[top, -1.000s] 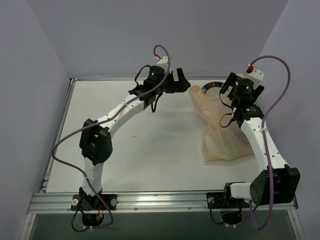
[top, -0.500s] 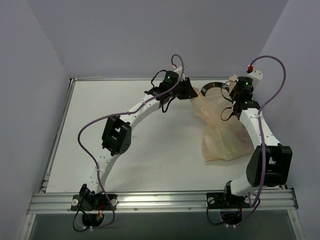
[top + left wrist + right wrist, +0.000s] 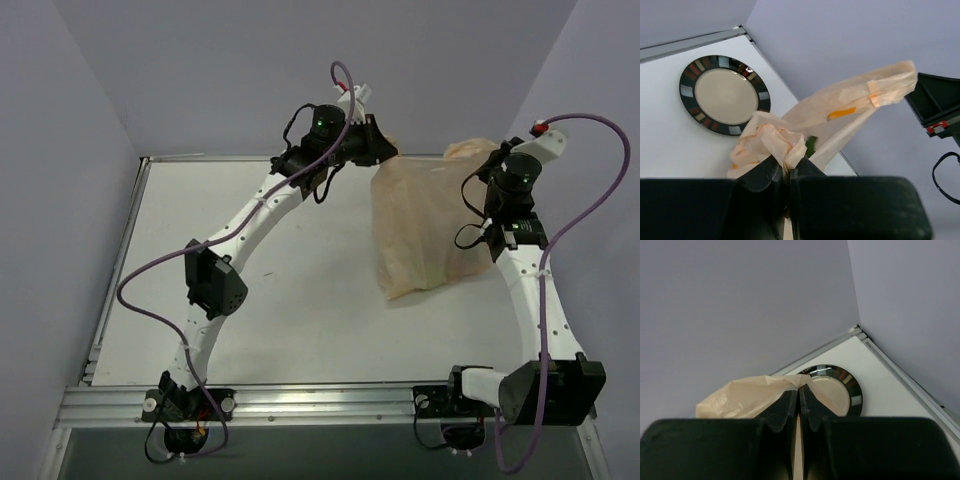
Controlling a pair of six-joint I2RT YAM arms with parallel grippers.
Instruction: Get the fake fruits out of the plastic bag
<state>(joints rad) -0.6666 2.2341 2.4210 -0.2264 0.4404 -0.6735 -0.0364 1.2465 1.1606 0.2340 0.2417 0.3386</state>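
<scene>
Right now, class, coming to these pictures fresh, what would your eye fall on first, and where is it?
The pale-orange plastic bag is held up over the far right of the table, the left gripper and the right gripper each shut on its top edge. Below it, near the far corner, lies a dark-rimmed plate, and something green shows inside the bag in the left wrist view.

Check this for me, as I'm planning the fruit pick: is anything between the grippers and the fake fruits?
Yes, the plastic bag itself. The left gripper and right gripper are both shut on its film, holding it up; of its contents a green bit shows, by the bunched mouth.
</scene>
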